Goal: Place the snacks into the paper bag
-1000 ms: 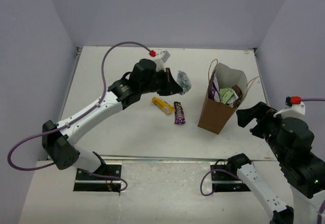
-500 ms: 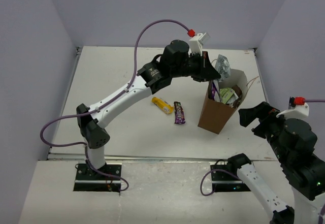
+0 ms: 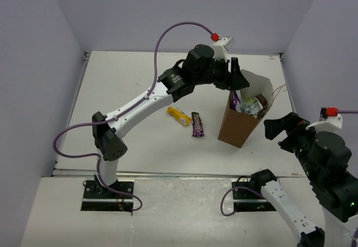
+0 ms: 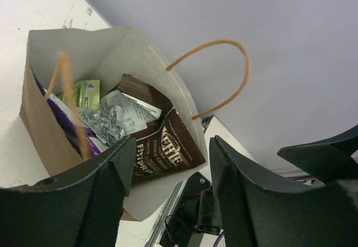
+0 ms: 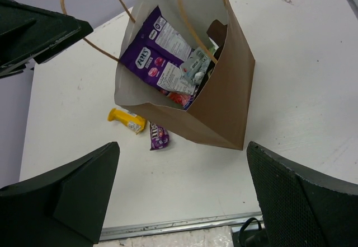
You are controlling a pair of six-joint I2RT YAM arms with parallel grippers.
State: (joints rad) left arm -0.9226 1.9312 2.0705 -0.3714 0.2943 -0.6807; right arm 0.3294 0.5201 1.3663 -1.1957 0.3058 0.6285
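The brown paper bag (image 3: 237, 125) stands upright right of centre, mouth open. My left gripper (image 3: 239, 78) hovers just above its mouth, open, nothing between the fingers. In the left wrist view the bag (image 4: 39, 118) holds a dark brown chips packet (image 4: 165, 146), a crinkled grey wrapper (image 4: 112, 117) and a green packet (image 4: 86, 93). The purple Fox's pouch (image 5: 152, 55) leans inside the bag (image 5: 221, 110). A yellow bar (image 3: 179, 116) and a small purple packet (image 3: 197, 124) lie on the table left of the bag. My right gripper (image 3: 279, 132) stands open, to the right of the bag.
The bag's thin loop handles (image 4: 215, 68) stick up on both sides of its mouth. A metal rail (image 3: 168, 175) runs along the table's near edge. Lilac walls close the table in at the back and on both sides.
My left arm swung right, from above the table's middle to over the bag, with a grey crinkled packet. Its jaws have opened and the packet now lies in the bag.
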